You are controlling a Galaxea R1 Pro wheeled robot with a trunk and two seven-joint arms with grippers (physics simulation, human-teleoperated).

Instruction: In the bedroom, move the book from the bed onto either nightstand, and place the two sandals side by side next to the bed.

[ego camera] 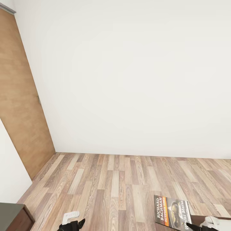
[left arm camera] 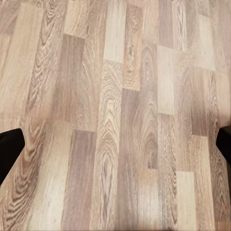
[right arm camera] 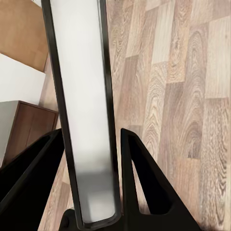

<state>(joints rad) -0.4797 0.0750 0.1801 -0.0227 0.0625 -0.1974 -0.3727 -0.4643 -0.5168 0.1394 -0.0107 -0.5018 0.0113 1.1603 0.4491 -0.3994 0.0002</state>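
Observation:
The book (ego camera: 171,215), black and orange with white lettering and a face, hovers over the wood floor at the lower right of the head view. My right gripper (ego camera: 199,226) is shut on its edge. In the right wrist view the book (right arm camera: 79,96) stands edge-on, with white pages between dark covers, and the right gripper (right arm camera: 91,137) has a black finger on each side of it. My left gripper (ego camera: 72,224) hangs low at the lower left. The left gripper (left arm camera: 115,144) is open over bare floor planks. The bed, the nightstand and the sandals are out of view.
A white wall (ego camera: 134,80) faces me across the plank floor (ego camera: 112,186). A brown wooden door (ego camera: 19,106) is at the left. A dark brown cabinet with a grey top (ego camera: 12,218) sits at the lower left corner, also seen as the cabinet (right arm camera: 26,130).

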